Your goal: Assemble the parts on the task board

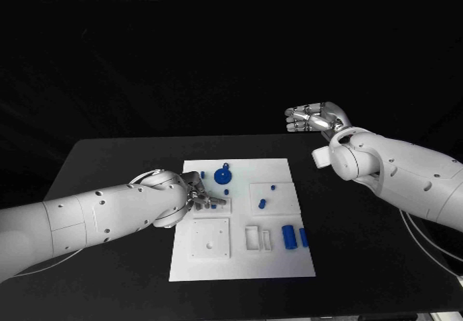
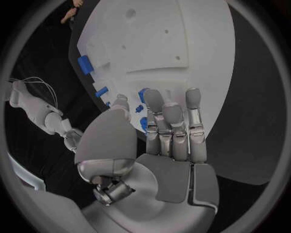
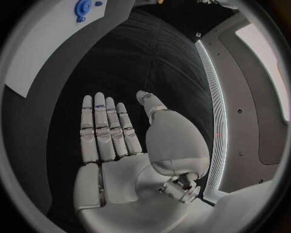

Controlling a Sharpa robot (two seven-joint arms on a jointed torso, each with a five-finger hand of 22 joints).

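The white task board (image 1: 241,267) lies in the middle of the black table. My left hand (image 1: 193,197) hovers low over the board's left side, its fingers (image 2: 172,121) stretched out side by side with the thumb apart; nothing sits in its grasp. Small blue pegs (image 2: 143,94) show on the board (image 2: 152,39) just past the fingertips. A round blue knob (image 1: 223,176) stands near the far edge, and a blue cylinder (image 1: 288,235) lies at the right. My right hand (image 1: 314,119) is raised beyond the table's far right, its palm (image 3: 121,136) flat and bare.
A raised white square plate (image 1: 211,237) sits on the board's near left and another (image 1: 272,197) at its right, carrying small blue pieces (image 1: 262,202). Bare black table (image 1: 106,160) surrounds the board. A corner of the board (image 3: 36,48) with the knob (image 3: 82,8) shows in the right wrist view.
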